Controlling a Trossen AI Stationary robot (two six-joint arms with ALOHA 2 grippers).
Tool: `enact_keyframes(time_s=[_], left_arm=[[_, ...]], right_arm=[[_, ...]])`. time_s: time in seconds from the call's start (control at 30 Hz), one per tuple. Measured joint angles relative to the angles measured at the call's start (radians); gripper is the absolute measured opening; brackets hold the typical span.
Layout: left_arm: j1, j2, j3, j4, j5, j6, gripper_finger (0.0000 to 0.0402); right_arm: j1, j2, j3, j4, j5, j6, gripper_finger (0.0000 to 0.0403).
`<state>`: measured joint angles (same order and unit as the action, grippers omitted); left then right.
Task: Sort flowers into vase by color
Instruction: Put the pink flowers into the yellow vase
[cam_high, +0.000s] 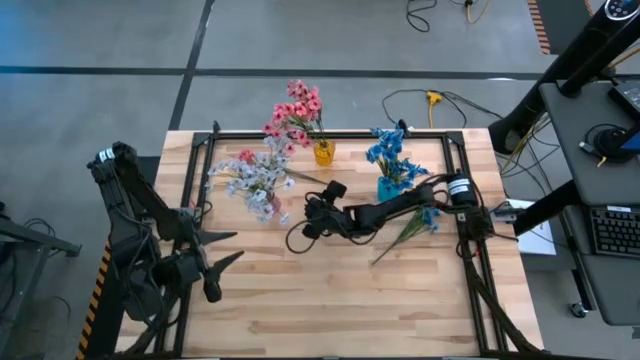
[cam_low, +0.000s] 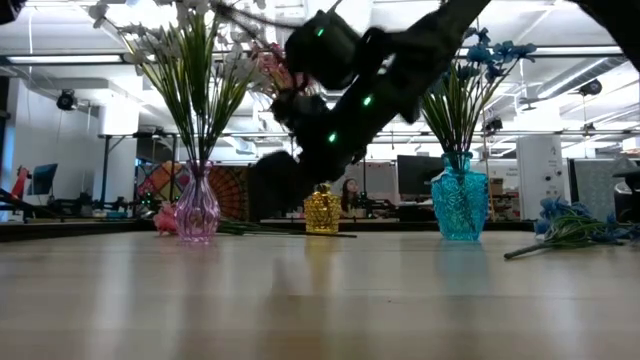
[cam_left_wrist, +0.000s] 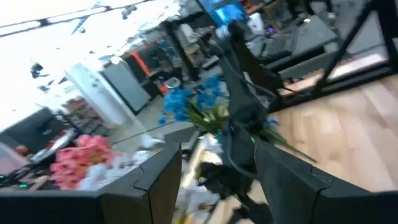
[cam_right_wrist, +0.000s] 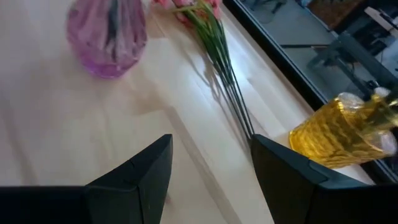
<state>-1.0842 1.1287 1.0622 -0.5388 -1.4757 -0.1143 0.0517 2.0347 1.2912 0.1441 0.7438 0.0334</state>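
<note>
A pink vase (cam_high: 268, 203) holds pale white-lavender flowers (cam_high: 255, 180). A yellow vase (cam_high: 323, 153) holds pink flowers (cam_high: 297, 108). A blue vase (cam_high: 388, 187) holds blue flowers (cam_high: 388, 148). A loose pink sprig (cam_right_wrist: 214, 43) lies flat on the table between the pink vase (cam_right_wrist: 106, 34) and the yellow vase (cam_right_wrist: 336, 134). Loose blue sprigs (cam_high: 418, 225) lie on the table right of centre. My right gripper (cam_high: 312, 215) hovers mid-table, open and empty, its fingers (cam_right_wrist: 134, 177) short of the pink sprig's stems. My left gripper (cam_high: 228, 250) waits open near the table's left edge.
A black frame rail (cam_high: 330, 134) runs along the table's far edge behind the vases. The near half of the wooden table (cam_high: 340, 310) is bare. In the low view the loose blue sprigs (cam_low: 575, 225) lie right of the blue vase (cam_low: 459, 205).
</note>
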Motion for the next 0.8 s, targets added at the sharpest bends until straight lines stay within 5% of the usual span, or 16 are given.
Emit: enact_keyframes(time_s=[0.13,0.4,0.8], left_arm=[[-0.022,-0.001,0.000,-0.002,-0.092,0.000,0.0187],[-0.032,-0.005,0.000,-0.008,-0.096,0.011,0.0187],[-0.033,-0.005,0.000,-0.010,-0.096,0.019,0.0187]], right_arm=[[-0.023,0.050,0.045,0.001,0.004,0.004,0.0209],[-0.027,0.132,0.125,-0.009,0.148,-0.001,0.0209],[-0.100,0.149,0.148,-0.081,0.132,0.055,0.0209]])
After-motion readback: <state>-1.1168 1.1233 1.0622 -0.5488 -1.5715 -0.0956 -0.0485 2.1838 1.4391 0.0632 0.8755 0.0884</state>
